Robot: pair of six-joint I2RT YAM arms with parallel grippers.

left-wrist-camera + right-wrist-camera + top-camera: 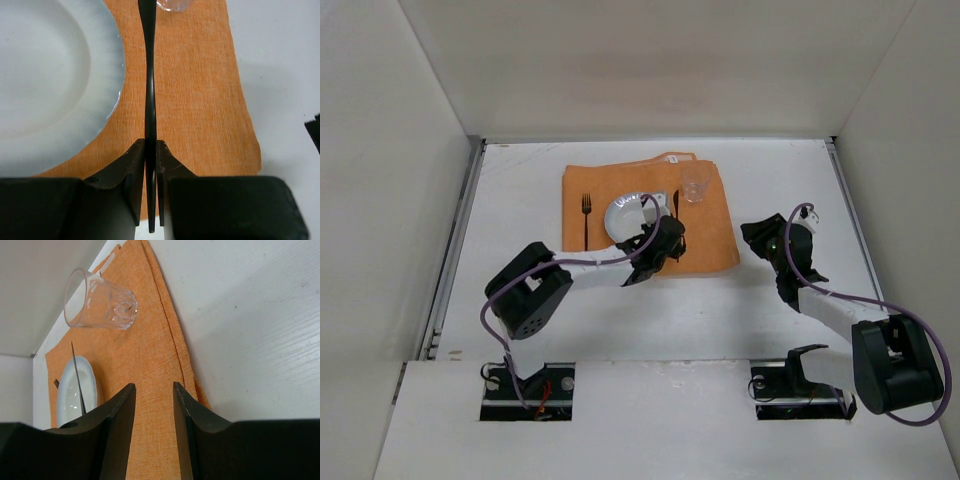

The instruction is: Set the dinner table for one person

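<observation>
The white dinner table (520,310) holds an orange cloth (715,240) with a white plate (625,212), a black fork (586,215) left of the plate and a clear glass (695,185) at the cloth's far right. My left gripper (670,235) is shut on the handle of a thin black knife (149,75), which points away over the cloth (200,100) just right of the plate (45,75). My right gripper (757,235) is open and empty at the cloth's right edge. In its view the jaws (154,386) face the glass (100,302).
White walls close the table at the back and both sides, with metal rails (455,250) along the side edges. The left arm lies across the near edge of the cloth. Bare tabletop (250,315) lies right of the cloth.
</observation>
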